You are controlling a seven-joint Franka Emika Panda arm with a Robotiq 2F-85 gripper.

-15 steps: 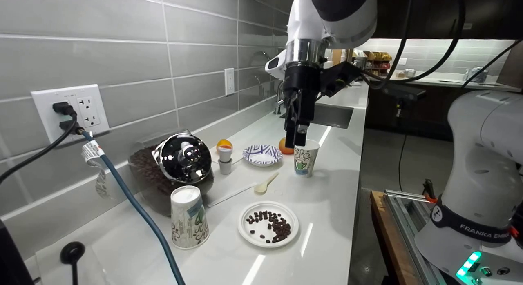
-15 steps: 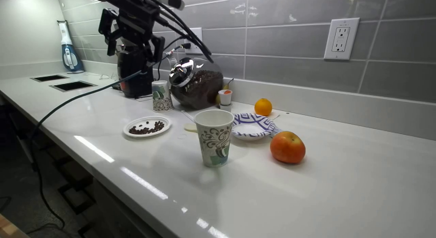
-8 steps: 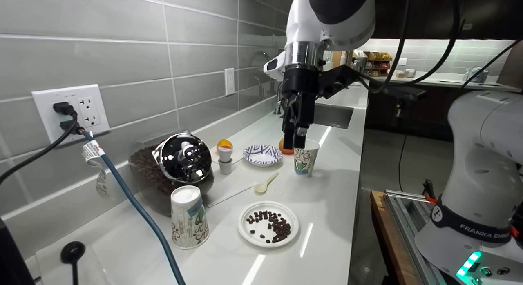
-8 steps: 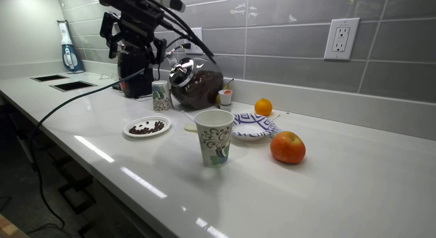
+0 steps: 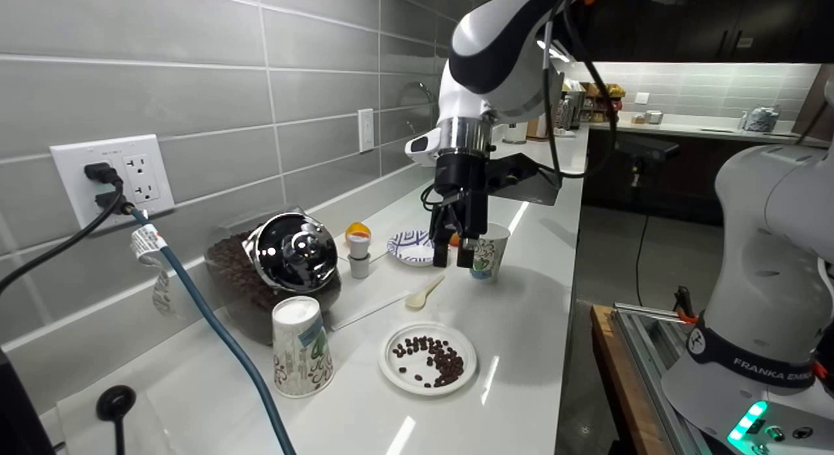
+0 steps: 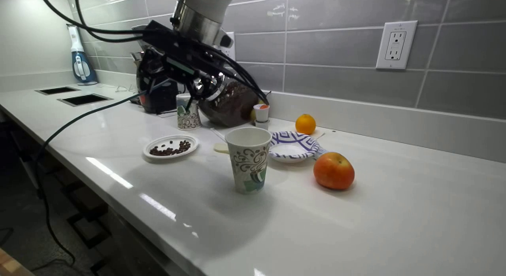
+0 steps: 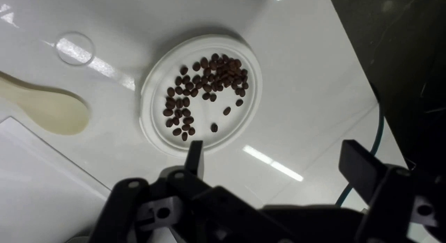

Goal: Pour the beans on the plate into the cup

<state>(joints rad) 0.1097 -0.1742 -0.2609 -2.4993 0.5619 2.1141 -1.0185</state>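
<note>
In an exterior view the black gripper [image 5: 453,257], spread wide, empty, hangs higher than the near, round white plate [image 5: 416,362] of brown beans [image 5: 449,365]; pick-up seems the step, a rim grasp next.

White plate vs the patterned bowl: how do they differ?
The plate is plain white and holds the beans; the bowl carries a blue-purple pattern. The plate is shallow, nearly flat; the bowl has deeper, sloping sides. Both look round and face up.

In the wrist view, the hand [image 7: 274,151] partly hides the plate [image 7: 148,107], and the spoon [image 7: 59,110] is cropped.
</note>
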